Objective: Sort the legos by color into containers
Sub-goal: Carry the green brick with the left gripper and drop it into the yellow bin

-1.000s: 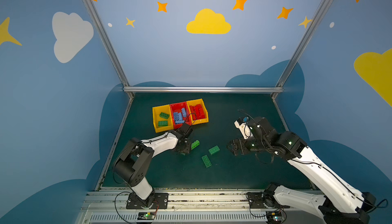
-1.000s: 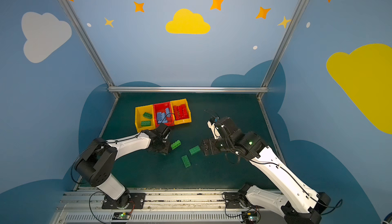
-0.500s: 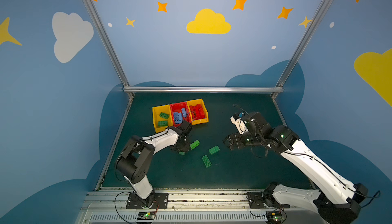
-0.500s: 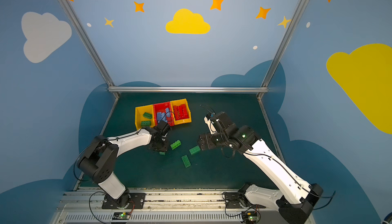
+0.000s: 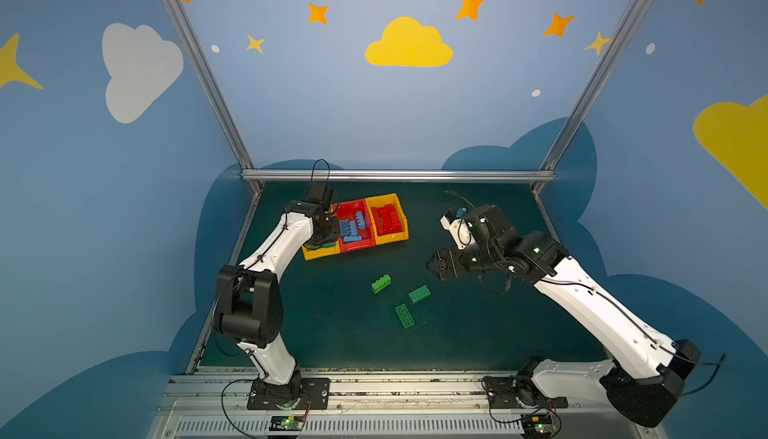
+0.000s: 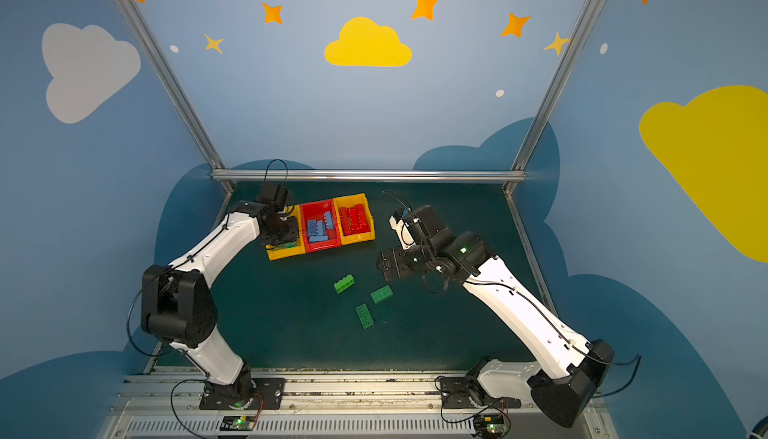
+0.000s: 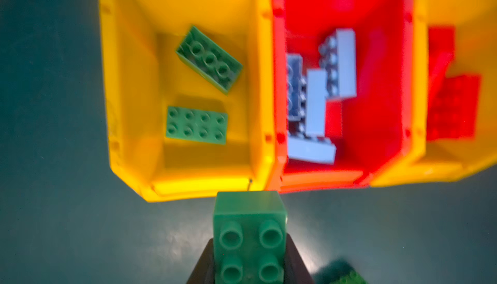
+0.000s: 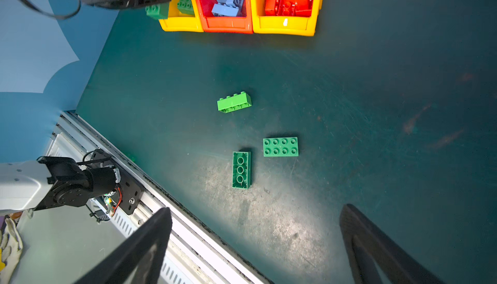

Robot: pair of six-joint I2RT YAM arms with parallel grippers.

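Note:
My left gripper (image 7: 249,245) is shut on a green lego (image 7: 249,231) and hangs over the near end of the left yellow container (image 7: 129,108), which holds two green legos (image 7: 209,59). The red container (image 7: 376,108) holds light blue legos (image 7: 317,102), and the right yellow container (image 5: 390,237) holds red ones (image 5: 388,220). Three green legos lie on the mat: one on its side (image 8: 234,102), one studs up (image 8: 280,147) and one upside down (image 8: 241,170). My right gripper (image 8: 256,208) is open and empty, in the air to the right of them (image 5: 434,268).
The dark green mat (image 5: 332,333) ends at an aluminium rail (image 5: 374,374) along the front, and blue walls close in the other sides. The left arm's elbow (image 5: 249,304) stands over the mat's left edge. The three containers are joined in a row at the back left.
My left gripper shut on a green lego on the mat, then lifted it back and left to the left yellow container. The right gripper drifted slightly left and back, staying open.

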